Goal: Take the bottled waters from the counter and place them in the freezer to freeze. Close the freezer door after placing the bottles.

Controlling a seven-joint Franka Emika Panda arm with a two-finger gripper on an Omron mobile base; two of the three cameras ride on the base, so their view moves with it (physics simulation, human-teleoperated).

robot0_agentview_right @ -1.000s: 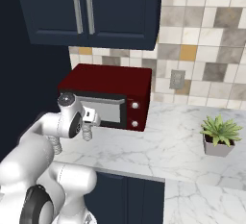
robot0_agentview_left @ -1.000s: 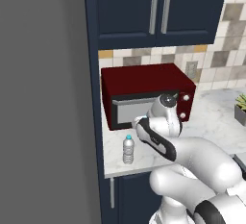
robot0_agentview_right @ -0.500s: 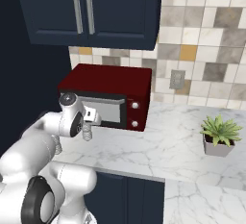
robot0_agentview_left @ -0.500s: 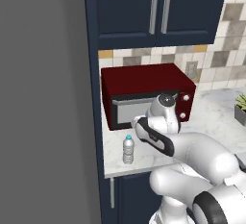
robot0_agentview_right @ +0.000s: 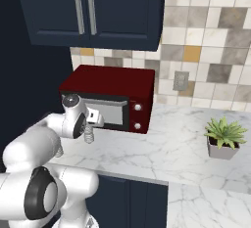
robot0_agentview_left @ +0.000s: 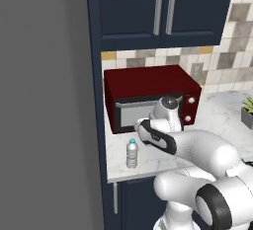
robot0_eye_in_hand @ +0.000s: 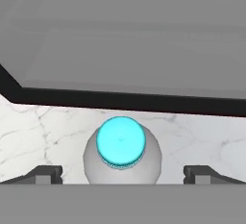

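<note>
Marble-veined bench (robot0_agentview_right: pixel 166 156) over navy cabinets, tiled backsplash behind, navy upper cabinets (robot0_agentview_left: pixel 163 7) overhead. Red microwave (robot0_agentview_left: pixel 148 98) sits at the bench's left end, against a tall grey panel (robot0_agentview_left: pixel 47 105). Two bottled waters stand upright in front of the microwave, one near the front edge of the bench, the other under the hand close to the microwave, long axes vertical, light blue caps (robot0_eye_in_hand: pixel 120 141) pointing straight up; in the hand view the cap of the one under the hand faces the camera head-on, so the end effector (robot0_eye_in_hand: pixel 122 174) looks down along that bottle's axis. Fingertips (robot0_eye_in_hand: pixel 44 174) stand far apart, one to each side of the bottle, clear of its shoulders; nothing gripped, no contact visible. From the left base view the white arm reaches over the bench with the hand above and just right of the front bottle. Small potted plant (robot0_agentview_right: pixel 224 138) sits well apart on the right side of the bench.
</note>
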